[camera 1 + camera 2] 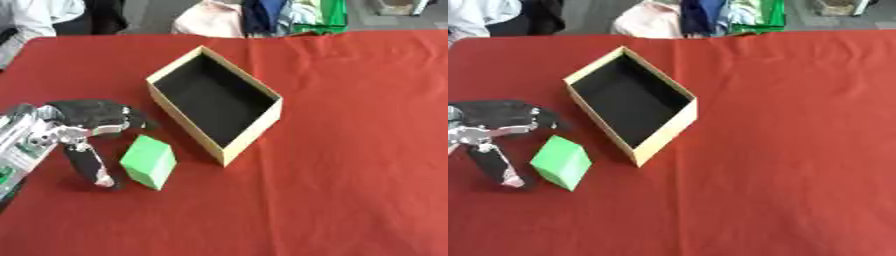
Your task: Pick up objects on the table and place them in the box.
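Note:
A green block (149, 161) lies on the red table beside the near-left wall of the box (255, 131), a tan open box with a black inside and nothing in it. My left hand (92, 120) reaches in from the left, just left of the block. Its fingers (131, 116) stretch over the block's far end and its thumb (87, 164) points down to the table at the block's left side. The hand is open and spread; whether it touches the block I cannot tell. My right hand shows in neither view.
The red cloth (350, 150) covers the whole table, with wide free room right of the box and in front. People and coloured clothes (262, 15) stand beyond the far edge.

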